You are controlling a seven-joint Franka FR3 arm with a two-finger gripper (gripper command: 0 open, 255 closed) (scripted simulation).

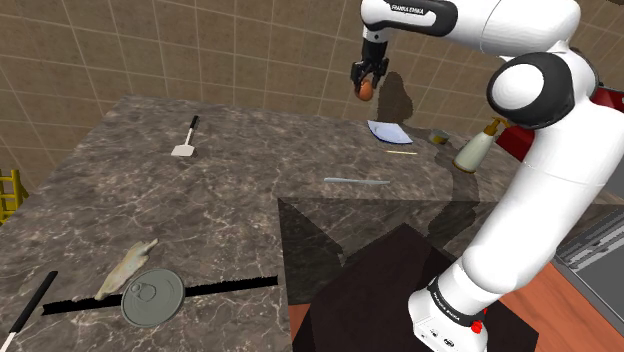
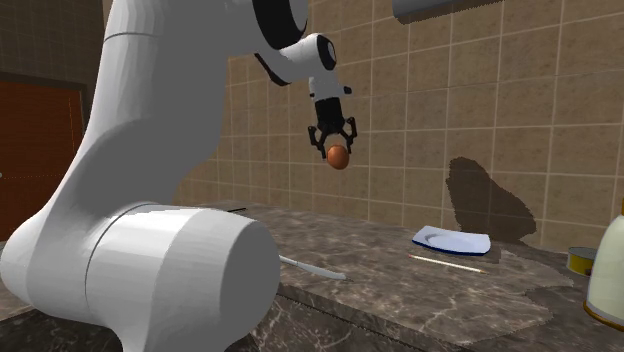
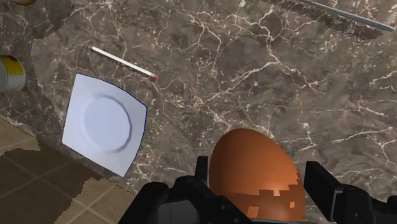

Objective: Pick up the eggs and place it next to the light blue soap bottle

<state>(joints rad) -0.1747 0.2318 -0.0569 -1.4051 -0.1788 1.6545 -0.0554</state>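
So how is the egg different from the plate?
The egg is brown and rounded; the plate is white, flat and square-edged. The egg hangs in the air, clasped by the tool; the plate lies on the marbled counter with nothing gripping it. Both look smooth and plain.

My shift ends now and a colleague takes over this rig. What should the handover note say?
Gripper: jaws shut on the brown egg, held high above the marble counter, near the white plate.
Soap bottle: cream-coloured, upright, to the shoulder view's right of the plate.
Done: egg picked up.
Left: carry it to the bottle, set it beside it, release.
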